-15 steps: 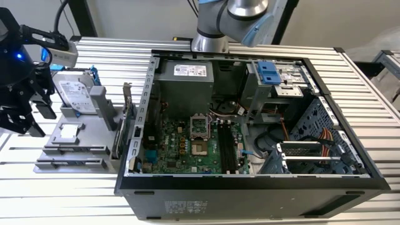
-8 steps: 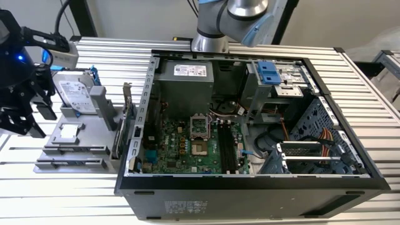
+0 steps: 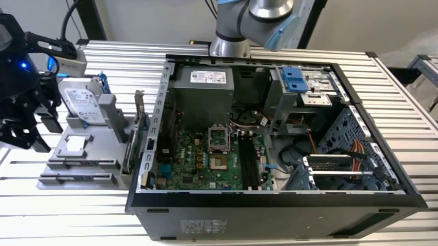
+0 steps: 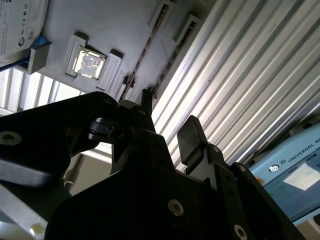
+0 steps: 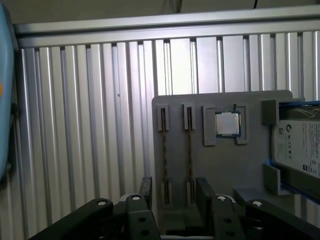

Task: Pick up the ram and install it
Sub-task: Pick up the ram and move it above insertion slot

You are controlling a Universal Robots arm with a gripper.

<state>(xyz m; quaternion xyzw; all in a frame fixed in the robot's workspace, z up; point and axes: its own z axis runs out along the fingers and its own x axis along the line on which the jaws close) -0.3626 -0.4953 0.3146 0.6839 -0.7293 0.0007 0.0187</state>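
Pick stage, approach. The black fingers (image 5: 204, 192) are hanging spread wide and gripping nothing, over the grey plastic holder plate (image 5: 227, 170) on the ribbed aluminium tabletop (image 5: 85, 125). The ram (image 5: 165, 155), a long thin dark circuit strip, is sitting on edge in a holder slot, with a twin strip (image 5: 190, 155) just beside it. I cannot tell which one is being targeted. My read: the grasp calls for squaring up on one strip, clear of its neighbour.

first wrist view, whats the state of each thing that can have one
claw: open, holding nothing
ram sticks: both standing on edge in the tray slots, not gripped
cpu: seated in its tray pocket
hard drive: resting in the tray's bracket
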